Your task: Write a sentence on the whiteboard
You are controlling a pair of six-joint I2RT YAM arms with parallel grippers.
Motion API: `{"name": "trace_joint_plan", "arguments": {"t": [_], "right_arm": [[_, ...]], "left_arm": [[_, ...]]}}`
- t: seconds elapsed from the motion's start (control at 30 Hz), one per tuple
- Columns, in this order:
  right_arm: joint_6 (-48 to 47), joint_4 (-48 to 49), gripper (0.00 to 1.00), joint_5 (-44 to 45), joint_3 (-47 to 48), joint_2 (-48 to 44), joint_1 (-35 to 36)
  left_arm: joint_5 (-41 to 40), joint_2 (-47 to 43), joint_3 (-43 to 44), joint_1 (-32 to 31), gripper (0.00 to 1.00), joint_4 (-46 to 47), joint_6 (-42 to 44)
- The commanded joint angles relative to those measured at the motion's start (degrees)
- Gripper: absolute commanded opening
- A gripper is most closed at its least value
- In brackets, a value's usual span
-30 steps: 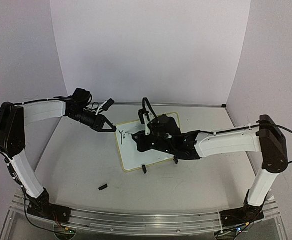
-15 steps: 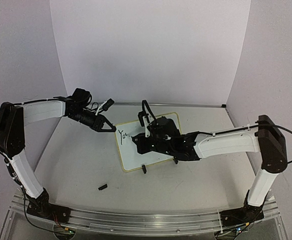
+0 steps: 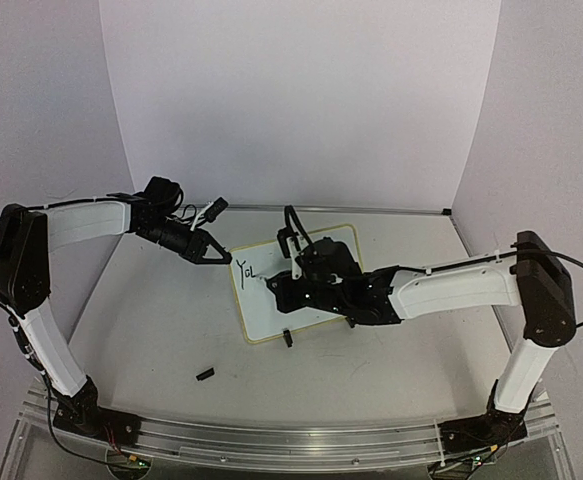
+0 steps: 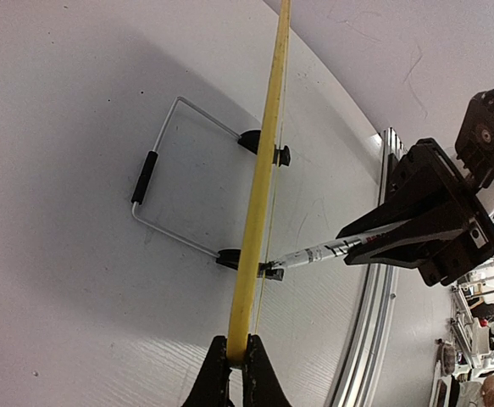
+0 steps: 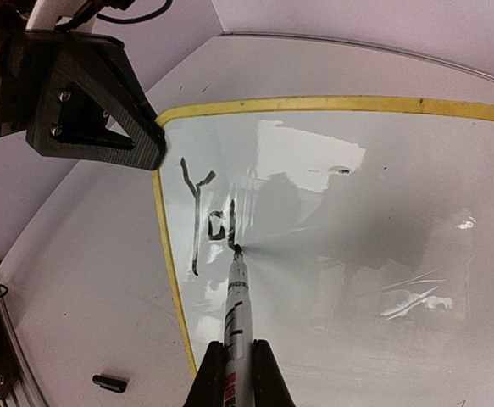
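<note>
The whiteboard (image 3: pixel 263 312) with its pale-yellow rim stands tilted at the table's middle. My left gripper (image 3: pixel 217 254) is shut on its upper left corner; in the left wrist view the fingers pinch the yellow rim (image 4: pixel 263 170) edge-on at my left gripper (image 4: pixel 236 360). My right gripper (image 3: pixel 283 290) is shut on a white marker (image 5: pixel 236 297), held between its fingers at my right gripper (image 5: pixel 237 363). The marker's tip touches the whiteboard (image 5: pixel 374 212) just right of the black sentence start (image 5: pixel 202 216), which reads "Yo" plus one upright stroke. The marker also shows in the left wrist view (image 4: pixel 314 253).
The black marker cap (image 3: pixel 205 374) lies on the table in front of the board, also in the right wrist view (image 5: pixel 109 383). A wire stand (image 4: pixel 158 182) and two black clip feet (image 3: pixel 287 338) hold the board. An aluminium rail (image 3: pixel 271 440) runs along the near edge.
My right gripper has slid a little toward the near side with the marker, drawing a new upright stroke after "Yo". The left arm and the board have not moved.
</note>
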Motion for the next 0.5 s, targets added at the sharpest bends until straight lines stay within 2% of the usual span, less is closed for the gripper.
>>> {"name": "trace_joint_plan", "arguments": {"t": [0.0, 0.47], "right_arm": [[-0.75, -1.56, 0.0, 4.81, 0.61, -2.34, -0.48], [-2.33, 0.52, 0.0, 6.49, 2.63, -1.29, -0.48]], "left_arm": [[-0.64, 0.44, 2.46, -0.54, 0.0, -1.03, 2.36], [-0.76, 0.65, 2.56, -0.54, 0.0, -1.17, 2.55]]}}
